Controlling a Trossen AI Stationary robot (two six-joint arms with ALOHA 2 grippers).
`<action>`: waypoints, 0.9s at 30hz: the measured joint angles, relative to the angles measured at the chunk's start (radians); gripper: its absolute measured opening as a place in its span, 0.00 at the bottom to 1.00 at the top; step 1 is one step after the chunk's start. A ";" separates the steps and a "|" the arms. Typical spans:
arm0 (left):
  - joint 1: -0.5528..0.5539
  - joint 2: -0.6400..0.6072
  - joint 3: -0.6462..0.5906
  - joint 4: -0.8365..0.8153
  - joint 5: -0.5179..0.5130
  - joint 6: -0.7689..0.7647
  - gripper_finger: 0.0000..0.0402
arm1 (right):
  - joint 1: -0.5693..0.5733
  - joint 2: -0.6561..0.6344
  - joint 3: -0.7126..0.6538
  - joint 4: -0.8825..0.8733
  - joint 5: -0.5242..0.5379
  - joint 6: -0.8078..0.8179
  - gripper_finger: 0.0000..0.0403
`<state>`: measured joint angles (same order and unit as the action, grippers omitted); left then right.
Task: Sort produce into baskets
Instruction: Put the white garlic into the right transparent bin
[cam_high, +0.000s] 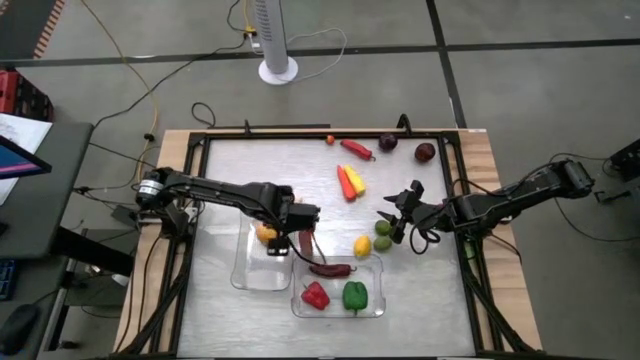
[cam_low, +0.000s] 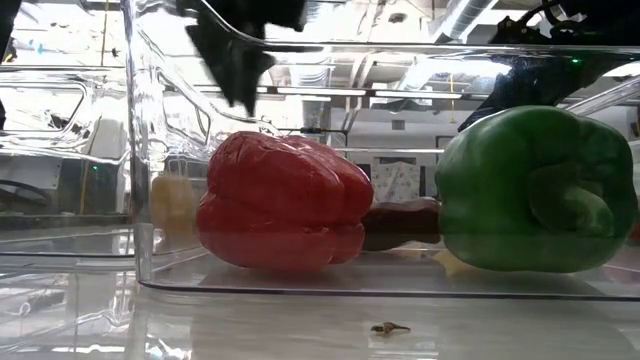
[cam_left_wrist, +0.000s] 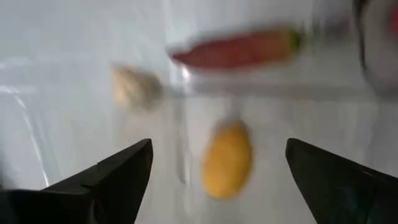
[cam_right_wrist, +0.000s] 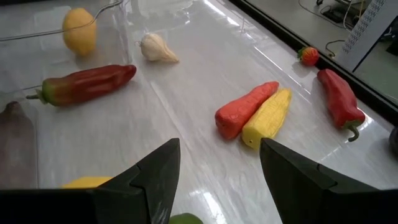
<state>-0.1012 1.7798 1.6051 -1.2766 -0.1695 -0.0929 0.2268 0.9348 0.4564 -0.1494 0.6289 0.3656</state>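
Observation:
My left gripper (cam_high: 288, 240) (cam_left_wrist: 217, 180) stands open, pointing down over the left basket (cam_high: 250, 272). A yellow lemon (cam_left_wrist: 228, 158) (cam_high: 265, 234) lies below it in that basket, clear of both fingers. Just beyond lie a garlic bulb (cam_left_wrist: 134, 87) and a red chilli (cam_high: 330, 270) (cam_left_wrist: 239, 50), the chilli by the right basket's rim. The right basket (cam_high: 372, 305) holds a red pepper (cam_low: 280, 200) and a green pepper (cam_low: 535, 190). My right gripper (cam_high: 400, 215) (cam_right_wrist: 221, 180) hovers open and empty right of centre, beside two limes (cam_high: 383, 234) and a lemon (cam_high: 362, 246).
More produce lies on the far half of the table: an orange and a yellow piece side by side (cam_high: 348, 182) (cam_right_wrist: 255, 115), a red chilli (cam_high: 355, 150), two dark purple rounds (cam_high: 388, 143) (cam_high: 425, 152) and a small red piece (cam_high: 330, 140). A black frame (cam_high: 300, 133) edges the table.

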 joint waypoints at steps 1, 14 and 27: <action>0.002 0.000 0.010 0.030 -0.032 0.007 0.87 | 0.000 0.000 0.000 0.000 0.000 0.000 0.62; 0.264 0.059 0.010 0.196 -0.012 0.082 0.77 | 0.000 0.003 0.000 0.001 0.000 -0.002 0.62; 0.342 0.238 0.022 0.108 0.140 0.084 0.75 | -0.011 0.003 0.000 0.007 0.000 -0.014 0.62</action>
<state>0.2404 2.0174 1.6271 -1.1691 -0.0299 -0.0092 0.2154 0.9375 0.4568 -0.1420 0.6292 0.3515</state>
